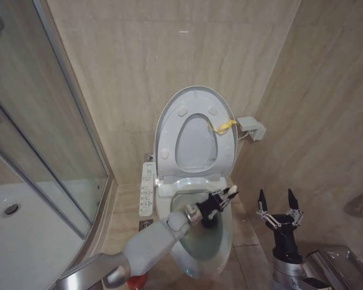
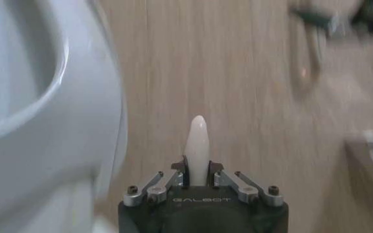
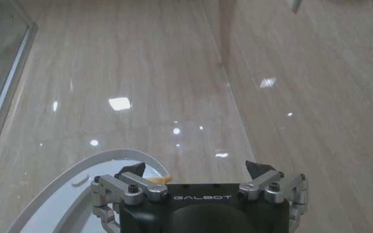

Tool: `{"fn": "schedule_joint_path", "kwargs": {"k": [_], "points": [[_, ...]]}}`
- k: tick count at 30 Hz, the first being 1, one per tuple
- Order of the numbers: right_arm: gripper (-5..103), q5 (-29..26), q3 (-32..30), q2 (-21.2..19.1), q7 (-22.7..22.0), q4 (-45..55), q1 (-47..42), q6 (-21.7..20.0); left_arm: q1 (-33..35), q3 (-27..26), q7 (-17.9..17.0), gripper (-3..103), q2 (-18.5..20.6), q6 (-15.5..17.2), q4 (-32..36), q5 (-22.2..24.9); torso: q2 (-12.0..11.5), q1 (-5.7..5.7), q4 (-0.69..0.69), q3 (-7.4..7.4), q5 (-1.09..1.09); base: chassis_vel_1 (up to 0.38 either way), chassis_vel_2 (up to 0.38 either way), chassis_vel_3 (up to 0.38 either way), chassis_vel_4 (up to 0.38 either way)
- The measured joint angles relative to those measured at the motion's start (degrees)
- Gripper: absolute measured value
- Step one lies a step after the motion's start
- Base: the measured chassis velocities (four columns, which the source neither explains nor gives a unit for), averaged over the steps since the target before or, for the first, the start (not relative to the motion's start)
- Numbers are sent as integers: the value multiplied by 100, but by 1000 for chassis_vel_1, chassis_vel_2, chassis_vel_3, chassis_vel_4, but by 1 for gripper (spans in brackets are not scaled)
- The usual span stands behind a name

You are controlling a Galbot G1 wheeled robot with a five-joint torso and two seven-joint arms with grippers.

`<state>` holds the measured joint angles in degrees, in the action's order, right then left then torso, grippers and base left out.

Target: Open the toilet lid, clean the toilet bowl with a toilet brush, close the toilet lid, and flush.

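The toilet lid stands upright against the back wall, with its yellow tag at the right edge. Below it lies the open toilet bowl. Over the bowl's right rim, my left gripper is shut on the toilet brush's white handle, whose tip sticks out past the fingers. The brush's lower end points down into the bowl, mostly hidden by the gripper. The red holder stands on the floor at the bowl's left. My right gripper hangs open and empty to the right of the toilet, apart from it. The lid edge also shows in the right wrist view.
A white button panel runs along the toilet's left side. A glass shower enclosure and its white tray take up the left. A small white box is mounted on the right wall. Tiled walls close in behind and right.
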<state>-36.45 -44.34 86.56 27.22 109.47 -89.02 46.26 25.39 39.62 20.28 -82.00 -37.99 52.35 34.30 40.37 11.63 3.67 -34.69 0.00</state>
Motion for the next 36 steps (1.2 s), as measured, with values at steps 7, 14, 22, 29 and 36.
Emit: {"fn": "schedule_joint_path", "kwargs": {"k": [7, 14, 22, 29, 36], "points": [[100, 0, 37, 19, 3, 21, -3, -1, -17, -69, -59, 21, -134, 30, 116, 59, -1, 1, -1, -1, 1, 0, 0, 0, 0], [100, -11, -26, -23, -2, 48, -27, -17, -168, -98, -98, 21, -314, 24, 100, 74, 0, 0, 5, 0, 0, 0, 0, 0, 0], [100, -20, -36, -33, 2, 103, -112, -9, -117, 27, -116, 21, -259, 25, -30, 51, 0, 0, 0, 0, 0, 0, 0, 0, 0], [100, -27, -47, -24, 3, 147, -163, 3, -84, -12, -122, 21, -290, -39, -25, -50, 0, 0, 2, 0, -1, 0, 0, 0, 0], [100, -29, -46, -10, 16, 173, -190, 17, 60, 59, -128, 21, -145, -36, -45, -73, 0, 0, -3, 0, 1, 0, 0, 0, 0]]}}
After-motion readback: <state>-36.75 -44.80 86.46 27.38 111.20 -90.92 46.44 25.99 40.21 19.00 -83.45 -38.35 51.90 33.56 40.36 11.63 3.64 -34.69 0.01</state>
